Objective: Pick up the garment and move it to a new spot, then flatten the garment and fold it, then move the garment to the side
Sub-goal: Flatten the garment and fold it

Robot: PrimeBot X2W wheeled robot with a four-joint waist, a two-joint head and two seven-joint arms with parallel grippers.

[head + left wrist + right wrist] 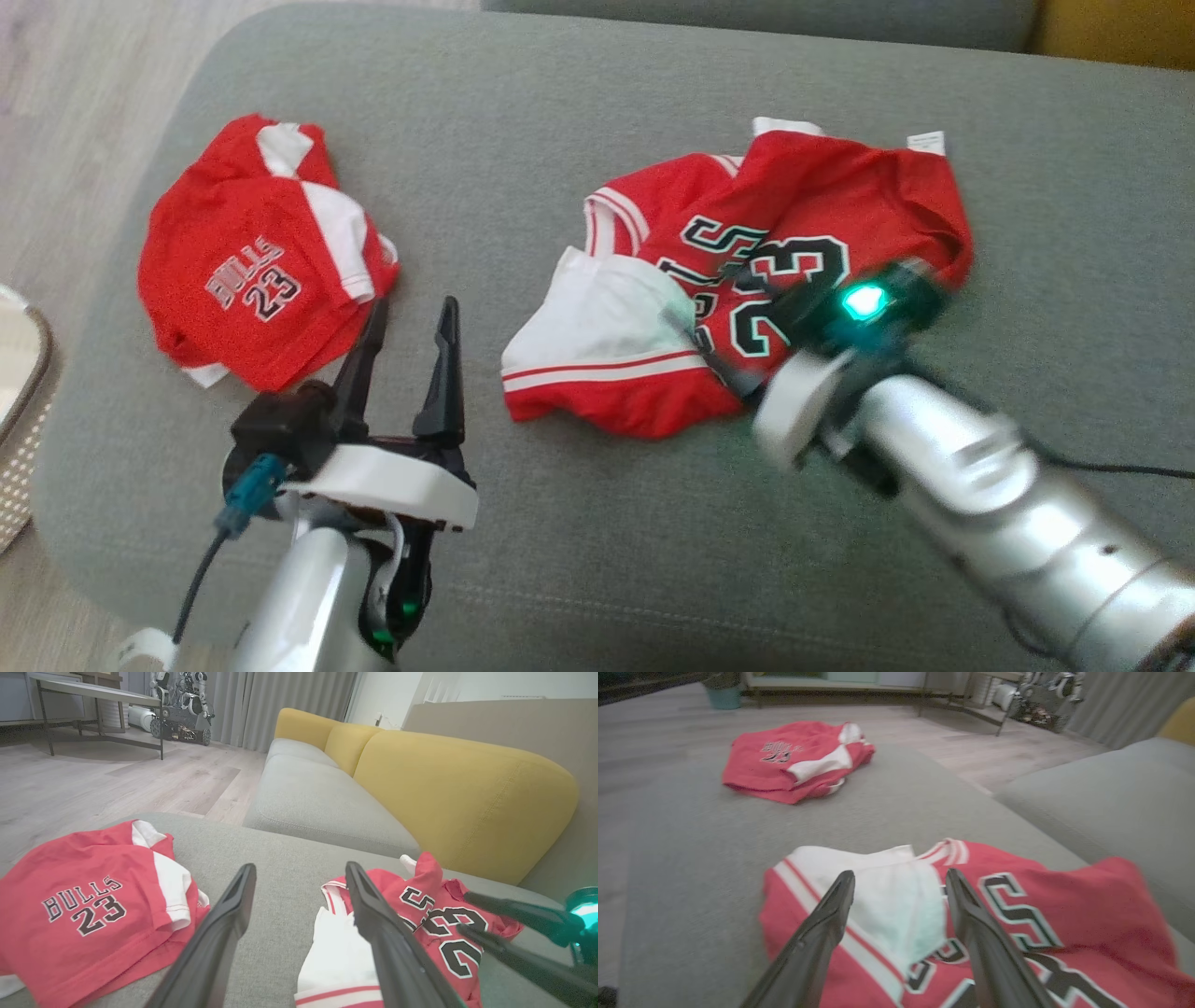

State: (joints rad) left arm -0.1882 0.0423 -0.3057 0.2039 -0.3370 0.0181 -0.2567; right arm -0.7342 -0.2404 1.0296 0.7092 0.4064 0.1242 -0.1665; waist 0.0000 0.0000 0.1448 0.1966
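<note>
Grippers both empty: left gripper [414, 308] hangs with fingers spread over bare grey cushion [560, 121]. Right gripper [900, 877] is spread too, low over the crumpled jersey [822, 215], which lies bunched right of centre. Folded jersey [252, 271] sits off to the left. Risk: a pinch here catches stacked layers, so the bunch drags instead of flattening.

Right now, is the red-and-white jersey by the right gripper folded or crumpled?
Crumpled. The red-and-white jersey lies bunched on the grey cushion, its black numbers creased and overlapping, a white panel flipped out at one corner.
</note>
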